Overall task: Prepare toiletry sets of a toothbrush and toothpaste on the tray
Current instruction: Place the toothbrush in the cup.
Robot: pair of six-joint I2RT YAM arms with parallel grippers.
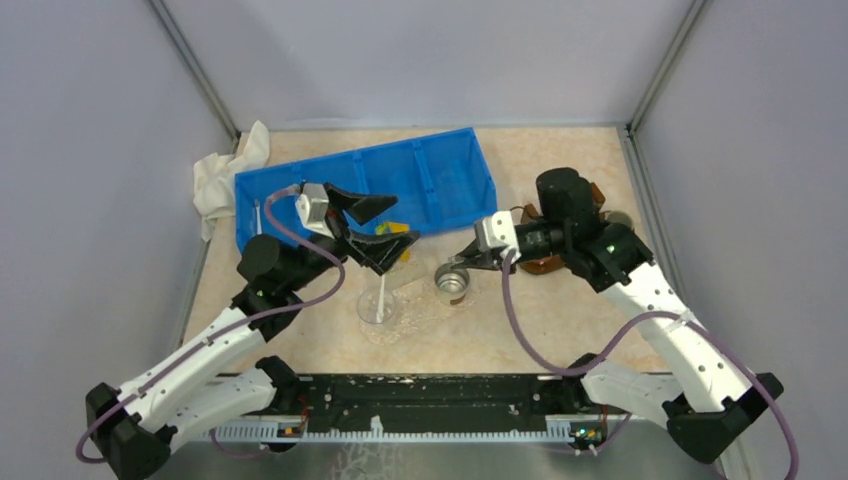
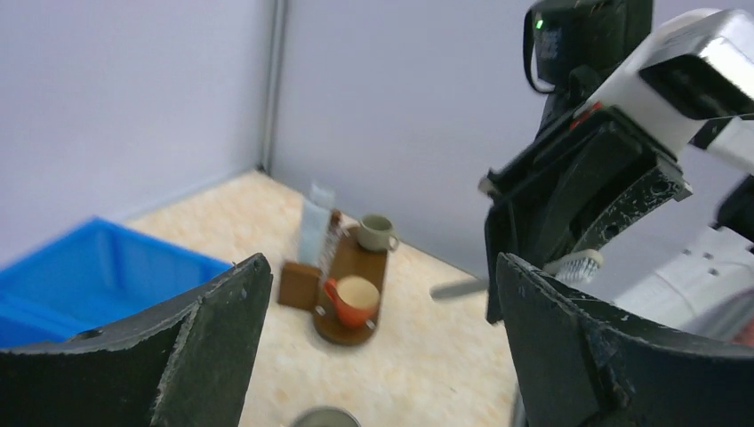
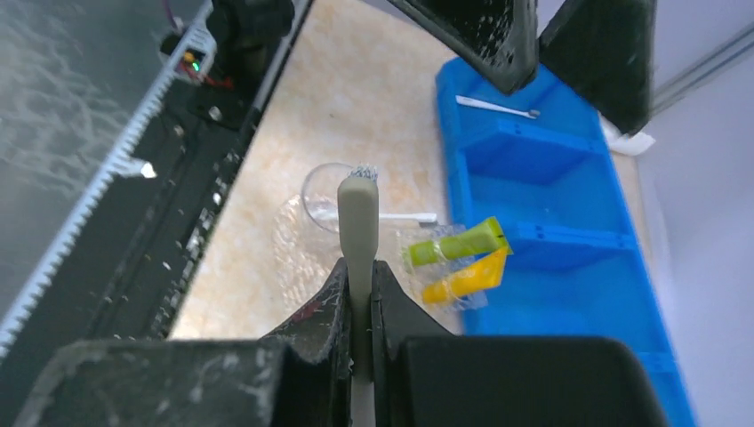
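The right pincer (image 3: 358, 271) is clamped tight on a pale grey toothbrush (image 3: 358, 209). It grips the handle so that the bristled head sticks out past the fingertips, held off the desk (image 1: 560, 160) and pointing towards the left arm. The left pincer (image 1: 388, 222) hangs just across from it, jaws wide apart and holding nothing; from its own camera the brush head shows right beside one of its fingers. Below the two, a clear glass (image 1: 375, 305) stands on crinkled clear plastic with a second toothbrush (image 1: 382, 292) leaning in it. A small metal cup (image 1: 452, 283) stands just beside the glass, under the right pincer. The toothpaste (image 3: 458, 243), one green tube and one yellow, lies on the desk against the near wall of the blue bin (image 1: 440, 170), beneath the left pincer. The brown tray (image 2: 356, 258) sits off to the right, partly behind the right arm, well apart from the glass and tubes. It carries an orange cup (image 2: 353, 298) and a greenish cup (image 2: 376, 233), and a small brown box (image 2: 298, 285) sits at its edge; I cannot tell whether the two touch. A white cloth (image 1: 225, 175) is bunched at the bin's far left end.
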